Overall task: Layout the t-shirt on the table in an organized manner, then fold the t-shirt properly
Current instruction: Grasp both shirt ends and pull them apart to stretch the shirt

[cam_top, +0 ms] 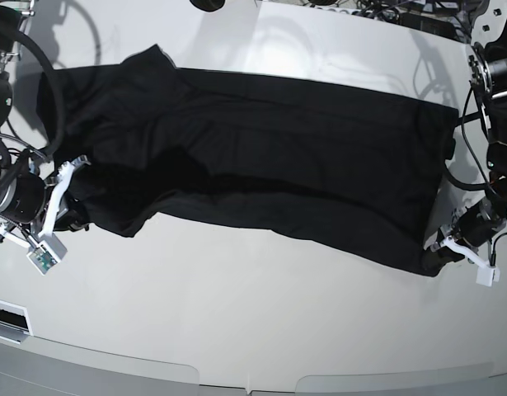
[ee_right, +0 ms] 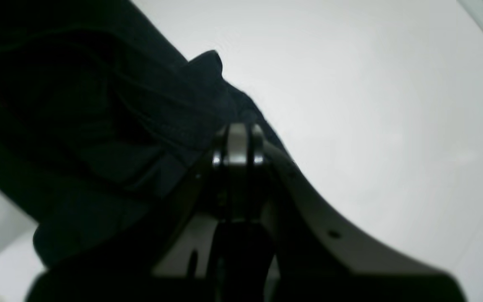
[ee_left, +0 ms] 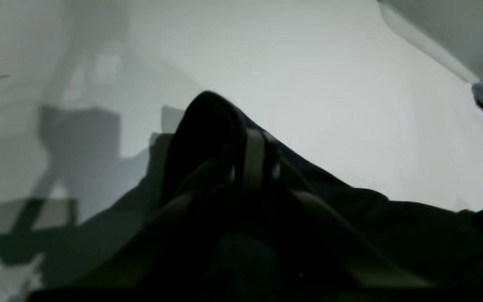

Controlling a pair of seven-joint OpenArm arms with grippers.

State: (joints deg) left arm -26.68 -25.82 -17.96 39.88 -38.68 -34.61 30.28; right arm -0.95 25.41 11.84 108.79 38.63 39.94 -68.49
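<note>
The black t-shirt [cam_top: 278, 157] lies stretched lengthwise across the white table [cam_top: 237, 313], partly folded over itself, with one sleeve at the far left. My left gripper [cam_top: 434, 257] is at the shirt's near right corner, shut on the cloth. In the left wrist view its fingers [ee_left: 253, 157] pinch the dark t-shirt [ee_left: 392, 226] just above the table [ee_left: 329, 84]. My right gripper [cam_top: 72, 219] holds the near left corner. Up close, the right gripper [ee_right: 238, 144] is shut on the t-shirt [ee_right: 99, 126], which drapes to its left.
Cables [cam_top: 393, 12] and dark equipment lie along the table's far edge. The curved front edge [cam_top: 237, 375] runs along the bottom of the base view. Both arm bodies stand at the table's left and right sides.
</note>
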